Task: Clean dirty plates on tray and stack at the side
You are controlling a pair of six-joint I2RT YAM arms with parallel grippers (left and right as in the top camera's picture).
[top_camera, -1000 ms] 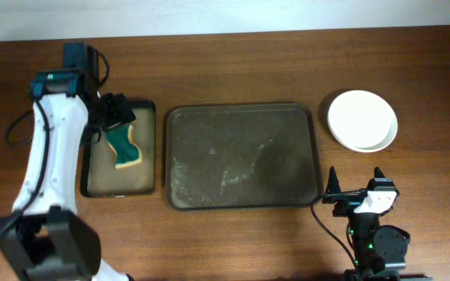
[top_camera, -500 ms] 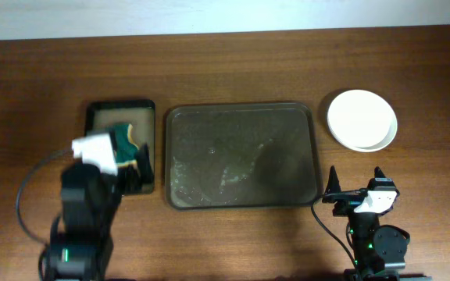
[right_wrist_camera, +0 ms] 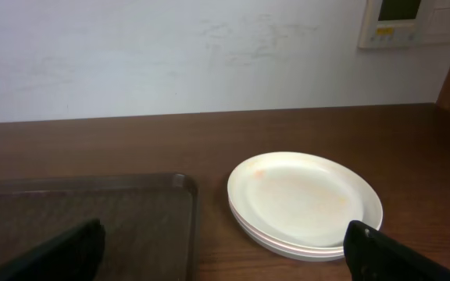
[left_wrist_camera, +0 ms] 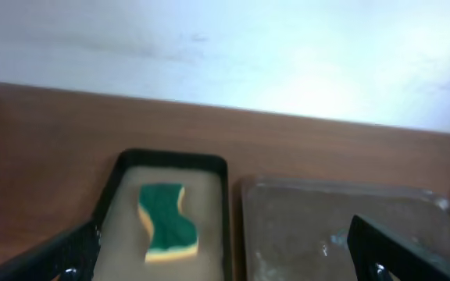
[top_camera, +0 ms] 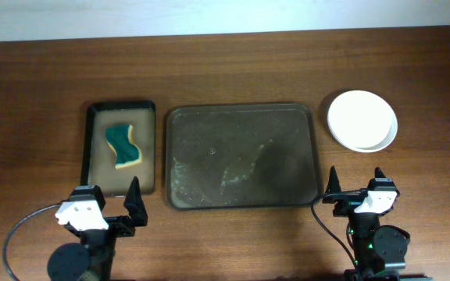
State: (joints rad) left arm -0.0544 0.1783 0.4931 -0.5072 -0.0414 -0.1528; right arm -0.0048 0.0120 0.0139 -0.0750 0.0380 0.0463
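**Item: plates** (top_camera: pixel 362 119). White, glossy, shallow, nested in a stack; the right wrist view shows at least two rims and a faint orange tinge inside the top one. They sit on the worktop (top_camera: pixel 225 62) at 2 o'clock from the tray (top_camera: pixel 241 191), near it but not touching.

**Handling, by my estimate:** stiff, light, slick and liable to chip. Best taken at the 6 o'clock rim, with one finger over the lip and one under.

**Tray:** dark and scuffed, with nothing on it.

**Right pincer** (top_camera: pixel 356 187): spread wide and holding nothing, at 6 o'clock of the stack.

**Left pincer** (top_camera: pixel 108 204): spread wide and holding nothing.

**At 9 o'clock of the tray:** a narrow black tray (top_camera: pixel 94 148) holding a green-and-yellow sponge (top_camera: pixel 123 146).
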